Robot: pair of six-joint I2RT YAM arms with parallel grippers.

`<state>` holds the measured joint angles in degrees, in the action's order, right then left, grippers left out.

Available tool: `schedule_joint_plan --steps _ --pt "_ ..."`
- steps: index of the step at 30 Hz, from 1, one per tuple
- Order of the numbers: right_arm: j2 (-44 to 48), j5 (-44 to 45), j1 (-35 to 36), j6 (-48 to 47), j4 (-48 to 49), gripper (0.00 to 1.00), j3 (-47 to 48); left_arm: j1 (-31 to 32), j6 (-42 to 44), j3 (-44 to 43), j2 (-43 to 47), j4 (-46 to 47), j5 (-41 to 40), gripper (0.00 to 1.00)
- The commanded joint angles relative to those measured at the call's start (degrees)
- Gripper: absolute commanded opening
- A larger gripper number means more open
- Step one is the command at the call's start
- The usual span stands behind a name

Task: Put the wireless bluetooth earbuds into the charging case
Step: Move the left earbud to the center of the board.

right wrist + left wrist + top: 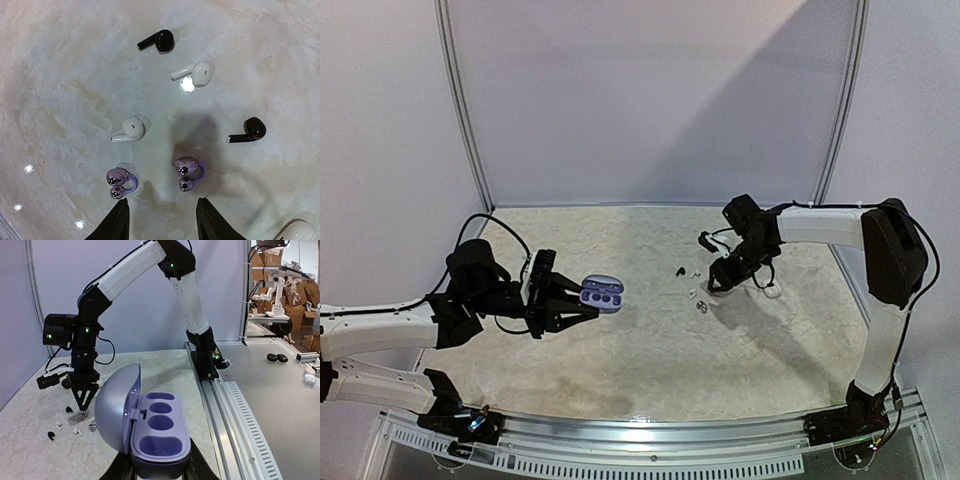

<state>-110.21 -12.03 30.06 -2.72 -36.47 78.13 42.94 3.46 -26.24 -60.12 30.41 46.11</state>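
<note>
**Right claw poised over the scattered earbuds**

The left claw (582, 302) gripped the charging case (160, 432) by its base, left of the desk's (650, 370) middle. Its lid (117, 407) was swung open and its wells (161, 422) were empty. The right claw (162, 220) hung with jaws moderately apart and nothing between them, just above the earbuds (131, 129) scattered right of middle. There were two black, two white, and two silvery-lilac clip buds (187, 172) nearest its tips. The lilac pair probably suited the lilac case. To pick well, the claw should centre on one clip bud, descend straight, and pinch across its narrow body without nudging its neighbour close beside. Bare desk separated buds from case, and every edge lay well off, so the carry across looked unobstructed.
</note>
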Motion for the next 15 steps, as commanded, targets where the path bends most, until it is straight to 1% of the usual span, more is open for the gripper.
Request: schedule_joint_plan --steps 1,4,6,7,11,15 --pt "-0.8 2.6 -0.8 1.7 -0.8 0.48 4.2 -0.4 0.7 0.8 0.6 -0.8 0.4 0.00" --pt "-3.6 4.4 -0.8 1.9 -3.2 0.53 6.4 -0.4 1.1 0.8 0.8 -1.1 0.4 0.00" --pt "-5.5 5.0 -0.7 2.4 -4.2 0.60 7.8 -0.4 1.4 0.9 1.1 -1.5 0.4 0.00" --pt "-6.2 5.7 -0.6 4.5 -4.2 0.61 7.9 -0.4 1.5 0.9 1.2 -1.6 0.3 0.00" --pt "-6.6 6.8 0.3 6.8 -3.1 0.62 7.4 -0.4 1.4 0.9 1.4 -1.8 0.3 0.00" --pt "-7.2 8.0 1.1 7.9 -2.5 0.60 7.2 -0.3 1.5 1.0 1.3 -1.6 0.2 0.00"
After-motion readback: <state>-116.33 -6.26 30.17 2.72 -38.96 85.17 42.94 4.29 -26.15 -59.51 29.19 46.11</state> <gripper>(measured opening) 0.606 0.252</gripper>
